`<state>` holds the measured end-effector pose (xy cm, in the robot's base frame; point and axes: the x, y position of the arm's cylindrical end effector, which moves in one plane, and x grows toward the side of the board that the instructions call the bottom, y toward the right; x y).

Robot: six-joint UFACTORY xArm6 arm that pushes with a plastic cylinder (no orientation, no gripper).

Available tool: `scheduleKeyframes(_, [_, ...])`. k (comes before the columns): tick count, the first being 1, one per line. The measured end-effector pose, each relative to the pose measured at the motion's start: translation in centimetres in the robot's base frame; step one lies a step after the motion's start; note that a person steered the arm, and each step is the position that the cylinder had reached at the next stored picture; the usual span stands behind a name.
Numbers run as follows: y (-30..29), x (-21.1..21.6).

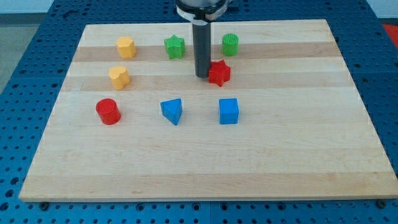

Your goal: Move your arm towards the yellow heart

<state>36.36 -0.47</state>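
Currently my tip [203,76] sits on the wooden board [205,174] just at the 9 o'clock side of the red star [219,73] — touching it or nearly so, can't tell which. No jaws on this rig, just a straight rod, so nothing to spread or pinch; contact is push-only.

Two yellow blocks at the view's left: the yellow hexagon-ish block [125,47] up top, and the yellow heart [119,77] just below it, at its 6 o'clock. Heart is my best read of the lower one — lobed top edge, narrower base.

From my tip the heart lies at about 9 o'clock, well apart, roughly level. Judgement: straight lateral slide should do it.

- Green star [175,46] sits at 11 o'clock of the tip, off that line.
- Blue triangle [172,111] at 7 o'clock, also off it.
- Red cylinder [107,111], blue cube [228,111], green cylinder [230,43] — irrelevant to the path.

Risk: overshoot nudges the heart toward the board's left edge.
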Motion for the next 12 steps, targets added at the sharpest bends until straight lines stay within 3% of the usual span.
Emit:
scheduleKeyframes(2, [2.2, 0.0])
scheduleKeyframes(4, [0.4, -0.8])
scheduleKeyframes(10, [-20.9, -2.9])
scheduleKeyframes(11, [-22.4, -2.3])
scheduleKeyframes(12, [-22.3, 1.9])
